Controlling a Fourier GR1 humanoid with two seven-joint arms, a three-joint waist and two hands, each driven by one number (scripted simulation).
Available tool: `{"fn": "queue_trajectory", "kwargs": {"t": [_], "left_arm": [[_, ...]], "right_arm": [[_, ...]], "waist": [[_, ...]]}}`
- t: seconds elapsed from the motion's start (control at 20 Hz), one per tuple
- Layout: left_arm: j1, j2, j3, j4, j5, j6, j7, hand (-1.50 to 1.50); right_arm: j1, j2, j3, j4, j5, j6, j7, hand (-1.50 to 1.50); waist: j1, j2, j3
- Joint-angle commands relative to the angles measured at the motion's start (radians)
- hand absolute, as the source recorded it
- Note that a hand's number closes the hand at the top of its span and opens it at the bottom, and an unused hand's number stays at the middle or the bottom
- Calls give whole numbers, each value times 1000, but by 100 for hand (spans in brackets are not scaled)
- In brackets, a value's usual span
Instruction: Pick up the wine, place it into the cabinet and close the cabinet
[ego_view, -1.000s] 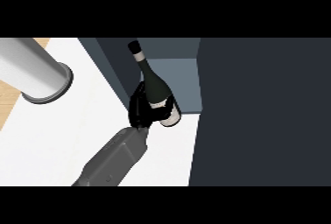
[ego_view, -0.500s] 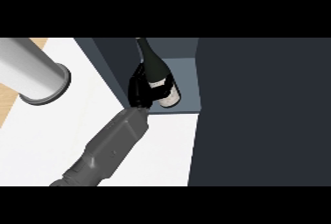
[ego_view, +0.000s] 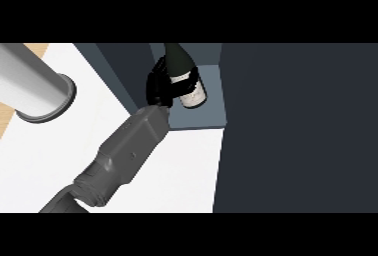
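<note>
- A pale grey cylinder stands at the far left, its wider base ring resting on the white counter; a strip of tan surface shows above it at the top left corner.
- One grey forearm rises from the lower left edge and slants up and to the right across the counter; which arm it is cannot be told from this view, and no other arm shows.
- At its end a black hand has its fingers curled round the body of the wine bottle; it is grasping the bottle on the bottle's left side.
- The wine bottle is dark with a pale label low on its body; it stands tilted, neck toward the top edge, base toward the lower right; it sits inside the cabinet opening, over the blue-grey floor of that compartment, near its right wall.
- A broad dark panel fills the right side, just beside the opening; whether it is the cabinet's door or its side cannot be told.
</note>
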Motion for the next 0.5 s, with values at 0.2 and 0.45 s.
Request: {"fn": "queue_trajectory", "kwargs": {"t": [0.2, 0.45], "left_arm": [[-66, -1, 7, 57, 48, 17, 28, 150], [-58, -1, -9, 68, 67, -9, -5, 150]], "right_arm": [[-25, 11, 44, 18, 13, 7, -9, -150], [-93, 9, 23, 100, 11, 13, -40, -150]], "waist": [[-36, 10, -1], [-46, 19, -1]]}}
